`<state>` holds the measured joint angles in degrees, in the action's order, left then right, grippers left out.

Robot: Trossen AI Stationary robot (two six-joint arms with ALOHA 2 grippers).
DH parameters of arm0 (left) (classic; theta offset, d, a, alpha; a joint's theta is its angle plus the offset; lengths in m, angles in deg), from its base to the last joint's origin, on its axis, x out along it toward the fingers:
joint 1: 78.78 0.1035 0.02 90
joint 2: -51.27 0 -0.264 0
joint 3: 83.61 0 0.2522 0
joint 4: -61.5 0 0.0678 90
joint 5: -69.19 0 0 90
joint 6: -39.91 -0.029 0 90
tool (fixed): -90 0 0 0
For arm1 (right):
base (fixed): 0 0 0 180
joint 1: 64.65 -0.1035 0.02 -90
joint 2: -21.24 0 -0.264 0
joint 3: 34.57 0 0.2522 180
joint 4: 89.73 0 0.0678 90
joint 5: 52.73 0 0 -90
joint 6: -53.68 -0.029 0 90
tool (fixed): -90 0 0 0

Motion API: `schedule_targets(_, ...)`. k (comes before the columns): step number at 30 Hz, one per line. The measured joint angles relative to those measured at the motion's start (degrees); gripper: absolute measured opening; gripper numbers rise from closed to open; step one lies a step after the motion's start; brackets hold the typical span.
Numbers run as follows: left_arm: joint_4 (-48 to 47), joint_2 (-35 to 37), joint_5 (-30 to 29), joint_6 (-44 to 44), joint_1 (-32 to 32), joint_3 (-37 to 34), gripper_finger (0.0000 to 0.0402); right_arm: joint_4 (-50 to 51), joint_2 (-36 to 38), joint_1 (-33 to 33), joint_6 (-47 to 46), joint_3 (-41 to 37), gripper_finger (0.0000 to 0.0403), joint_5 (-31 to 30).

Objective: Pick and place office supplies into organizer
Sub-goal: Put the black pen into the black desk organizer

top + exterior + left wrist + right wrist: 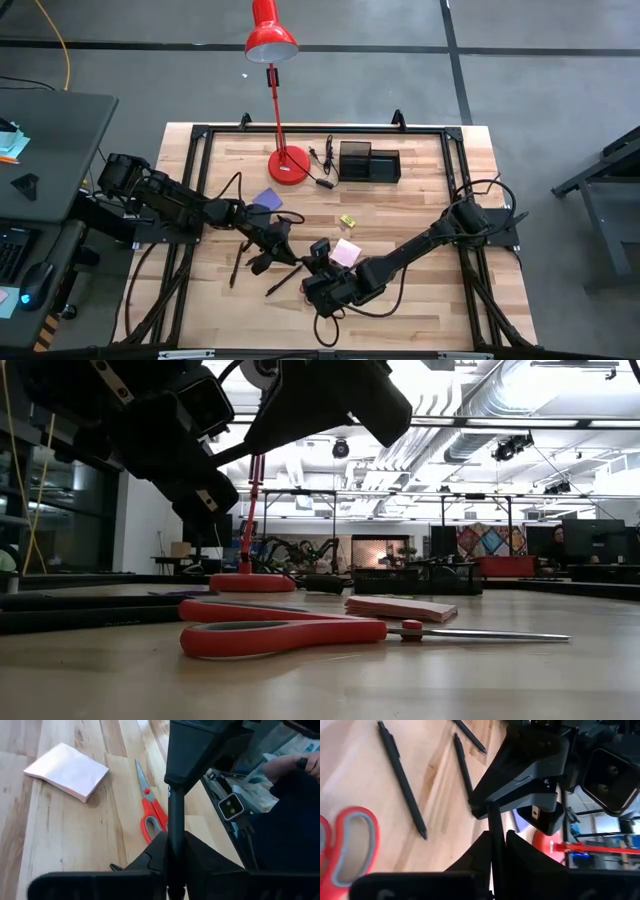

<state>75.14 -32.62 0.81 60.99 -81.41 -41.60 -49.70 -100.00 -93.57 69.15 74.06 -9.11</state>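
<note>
Where the two dark arms meet just below the middle of the high view, the left gripper (pixel 268 262) and the right gripper (pixel 318 268) sit close together over the wooden table (pixel 430 220), and a thin dark pen (pixel 175 825) runs between them — in the left wrist view it stands as a slim black shaft pinched between that gripper's pressed-together fingers, its far end inside the other gripper. The right wrist view shows the same pen (pixel 495 835) clamped in the right gripper's narrowly closed jaws, so both grippers grip it at once. Two more pens (pixel 402 777) lie loose on the wood — slender, black, with pointed tips — and a third shows at the upper middle of that frame. The red-handled scissors (pixel 300 632) lie flat in the lower centre of the low view, closed blades pointing right. Just behind them rests the pink square note pad (pixel 400 607). In the high view a purple-blue pad (pixel 266 200) lies left of centre, a tiny yellow piece (pixel 347 221) near the middle, and the black organizer (pixel 369 163) sits at upper centre beside the red desk lamp (pixel 287 165).
</note>
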Motion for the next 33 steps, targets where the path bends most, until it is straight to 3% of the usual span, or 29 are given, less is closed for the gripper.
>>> schedule_targets(8, -0.7, 0.0, -2.3, 0.3, 0.0, -0.1, 0.0054, 3.5, 4.3, -2.2, -3.2, 0.1, 0.011, -3.3)
schedule_targets(12, -0.5, 0.0, -6.0, -1.0, 0.0, -0.1, 0.0042, 6.1, 6.8, -3.9, -9.3, 0.1, 0.0135, -5.9)
schedule_targets(17, 1.1, 0.0, -10.1, -1.3, 0.0, -0.1, 0.0003, 14.4, 8.4, -6.2, -22.5, 0.1, 0.0155, -9.6)
schedule_targets(23, -0.2, 0.0, -4.4, -3.9, 0.0, 0.0, 0.0037, 27.8, 8.8, -9.1, -41.6, -0.1, 0.016, -12.5)
schedule_targets(25, -2.7, 0.0, -4.9, -3.0, -0.9, 0.0, 0.0045, 32.0, 8.8, -10.0, -48.2, -0.1, 0.0159, -12.5)
schedule_targets(30, -10.1, 0.0, -17.7, -4.5, -5.2, 0.0, 0.006, 35.4, 8.8, -12.3, -57.6, -2.3, 0.0154, -15.0)
schedule_targets(33, -12.3, 0.0, -23.6, -0.3, -7.3, 0.0, 0.0067, 34.4, 8.8, -13.2, -59.5, -5.3, 0.0155, -17.0)
